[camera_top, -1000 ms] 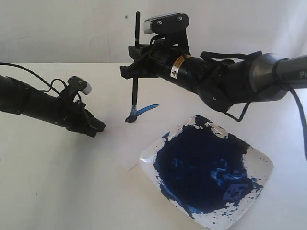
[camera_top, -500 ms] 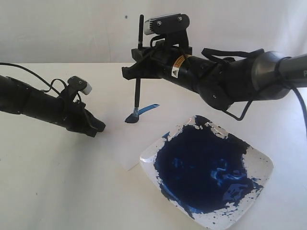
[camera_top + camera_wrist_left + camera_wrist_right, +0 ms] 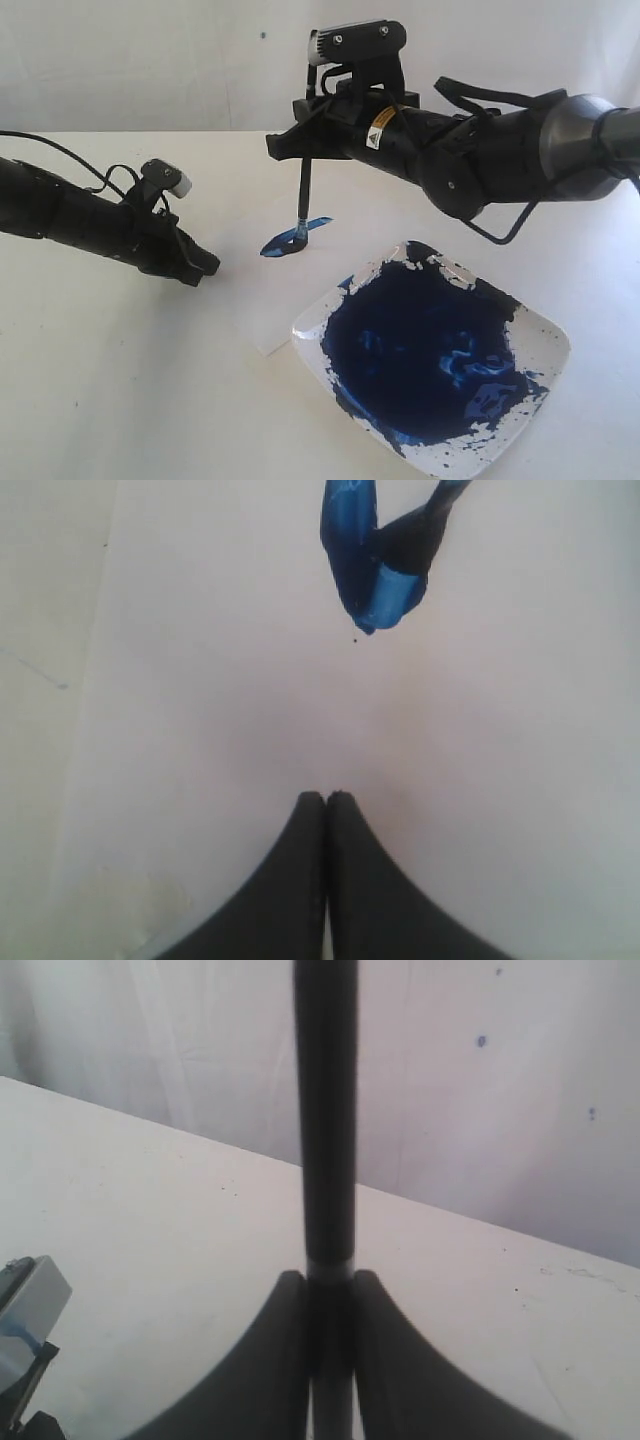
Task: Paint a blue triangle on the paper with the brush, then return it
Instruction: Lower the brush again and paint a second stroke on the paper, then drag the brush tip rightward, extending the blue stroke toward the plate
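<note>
- The right end effector (image 3: 303, 148) is clamped narrowly on the brush (image 3: 303, 195), which stands nearly upright below it.
- The bristle tip touches the paper (image 3: 265, 310) directly beneath that end effector, on the wet blue strokes (image 3: 285, 243).
- The left end effector (image 3: 203, 266) has its 2 jaws pressed together and holds nothing. The strokes lie just ahead of it.
- A paint-filled dish (image 3: 548, 345) sits on the tabletop (image 3: 100, 380) under the right arm.

The thin black-handled brush (image 3: 303, 195) stands nearly upright, its blue-stained tip touching the white paper (image 3: 258, 300), which lies flat on the table (image 3: 100, 380). Wet strokes of the blue triangle (image 3: 318, 222), a partial outline, lie on the paper at that tip.
</note>
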Available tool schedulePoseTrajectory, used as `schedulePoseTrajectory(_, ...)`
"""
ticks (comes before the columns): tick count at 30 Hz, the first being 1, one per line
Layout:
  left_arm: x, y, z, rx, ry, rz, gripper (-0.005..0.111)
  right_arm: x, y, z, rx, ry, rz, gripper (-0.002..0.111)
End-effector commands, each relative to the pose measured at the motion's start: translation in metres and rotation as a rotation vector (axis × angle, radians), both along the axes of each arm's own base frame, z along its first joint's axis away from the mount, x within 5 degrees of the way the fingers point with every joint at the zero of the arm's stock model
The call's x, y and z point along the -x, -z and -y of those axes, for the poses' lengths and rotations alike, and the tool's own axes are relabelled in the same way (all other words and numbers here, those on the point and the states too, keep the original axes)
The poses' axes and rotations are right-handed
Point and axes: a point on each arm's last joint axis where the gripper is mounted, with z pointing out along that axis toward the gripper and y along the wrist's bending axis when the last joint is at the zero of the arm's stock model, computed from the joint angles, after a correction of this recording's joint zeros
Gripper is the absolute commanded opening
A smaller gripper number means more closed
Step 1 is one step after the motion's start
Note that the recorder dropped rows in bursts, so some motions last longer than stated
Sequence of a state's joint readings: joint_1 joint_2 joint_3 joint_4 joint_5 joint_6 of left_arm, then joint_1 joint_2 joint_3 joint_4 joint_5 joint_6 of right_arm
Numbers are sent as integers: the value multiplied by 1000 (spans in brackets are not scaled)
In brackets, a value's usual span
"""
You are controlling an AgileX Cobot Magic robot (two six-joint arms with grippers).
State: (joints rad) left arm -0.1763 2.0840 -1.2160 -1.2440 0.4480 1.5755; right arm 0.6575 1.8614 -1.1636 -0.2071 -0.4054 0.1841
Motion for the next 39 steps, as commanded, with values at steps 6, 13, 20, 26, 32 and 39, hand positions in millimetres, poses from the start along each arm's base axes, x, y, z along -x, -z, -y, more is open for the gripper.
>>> schedulePoseTrajectory(6, 1, -1, 1, 12, 10, -4, 0, 0, -2, 6, 72, 14, -12, 0)
schedulePoseTrajectory(13, 1, -1, 1, 12, 10, -4, 0, -5, -10, 21, 68, 65, -30, 0)
schedulePoseTrajectory(20, 1, -1, 1, 12, 10, -4, 0, -10, -14, 33, 85, 101, -52, 0)
schedulePoseTrajectory(26, 1, -1, 1, 12, 10, -4, 0, -13, -14, 38, 105, 108, -36, 0)
schedulePoseTrajectory(32, 1, -1, 1, 12, 10, -4, 0, -13, -15, 39, 116, 105, -22, 0)
schedulePoseTrajectory(39, 1, -1, 1, 12, 10, -4, 0, -13, -20, 41, 105, 108, -8, 0)
